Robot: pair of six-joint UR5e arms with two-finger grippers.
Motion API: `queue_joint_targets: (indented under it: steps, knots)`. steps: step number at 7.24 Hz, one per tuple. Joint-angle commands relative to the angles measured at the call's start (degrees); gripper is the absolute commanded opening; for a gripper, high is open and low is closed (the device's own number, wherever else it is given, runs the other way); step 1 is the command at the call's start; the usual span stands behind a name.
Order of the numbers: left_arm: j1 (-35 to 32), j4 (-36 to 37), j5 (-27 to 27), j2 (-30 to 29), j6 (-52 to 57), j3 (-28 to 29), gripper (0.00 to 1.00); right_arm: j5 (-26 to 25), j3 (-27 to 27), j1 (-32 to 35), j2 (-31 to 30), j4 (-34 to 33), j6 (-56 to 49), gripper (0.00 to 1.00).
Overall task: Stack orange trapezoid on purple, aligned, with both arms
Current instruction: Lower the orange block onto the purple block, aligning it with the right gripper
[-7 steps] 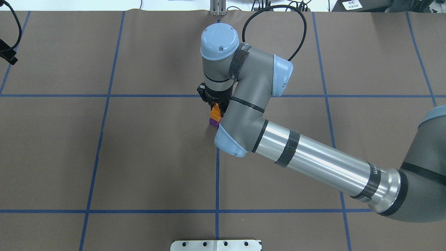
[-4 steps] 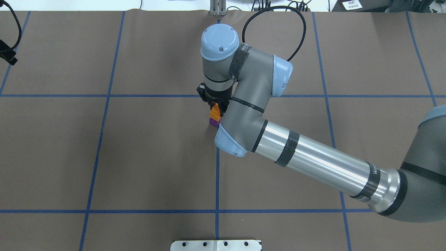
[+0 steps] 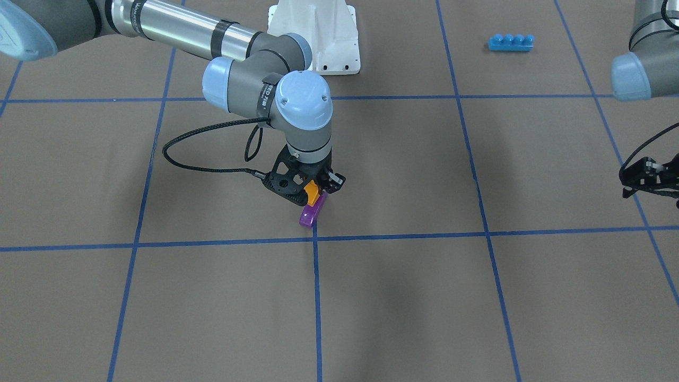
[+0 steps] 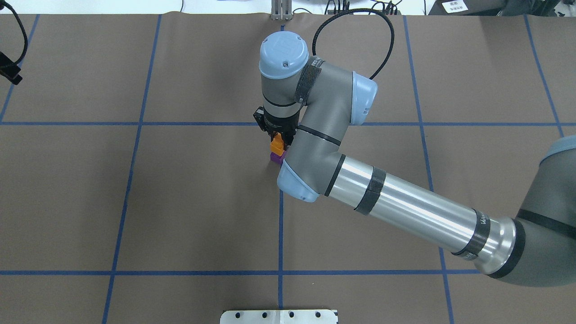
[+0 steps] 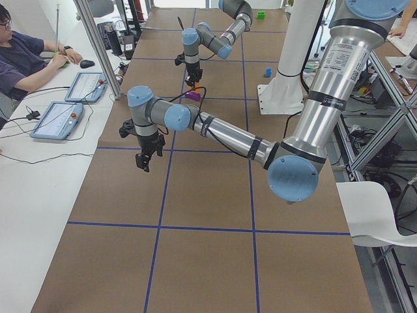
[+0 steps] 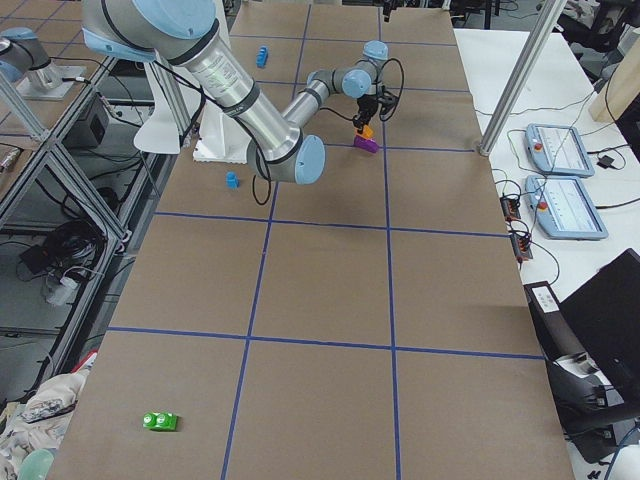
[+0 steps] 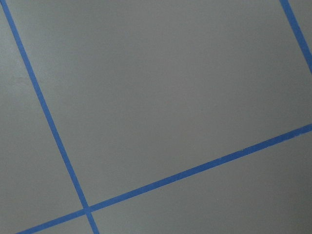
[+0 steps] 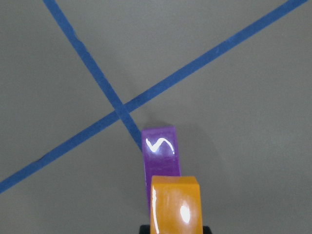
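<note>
My right fingers (image 3: 333,183) clamp the orange block (image 3: 313,192) just over the purple block (image 3: 308,215); next, align slopes and press down.

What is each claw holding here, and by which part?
The right claw grips the orange block by its upper part, over the purple block. The left claw holds nothing.

My right gripper (image 3: 317,190) holds the trapezoid (image 3: 313,195) over the base block (image 3: 308,215), which lies on the tabletop (image 3: 403,297) just at 6 o'clock of a tape crossing (image 3: 315,239). From there my left gripper (image 3: 639,180) hangs well apart at 9 o'clock, the brick (image 3: 510,42) at about 7.
</note>
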Motion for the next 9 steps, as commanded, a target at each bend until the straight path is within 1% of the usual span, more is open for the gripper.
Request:
queue_joint_targets:
  steps: [1, 4, 9]
  knots:
    - [0.00, -0.03, 0.03, 0.00, 0.00, 0.08, 1.00, 0.00, -0.22, -0.06, 0.01, 0.08, 0.00, 0.00]
    - [0.00, -0.03, -0.06, 0.00, 0.00, 0.08, 1.00, -0.53, -1.44, -0.41, 0.18, 2.00, 0.00, 0.00]
    - [0.09, -0.12, -0.06, -0.09, 0.00, 0.87, 1.00, -1.23, -1.97, -1.03, 0.01, 2.18, 0.00, 0.00]
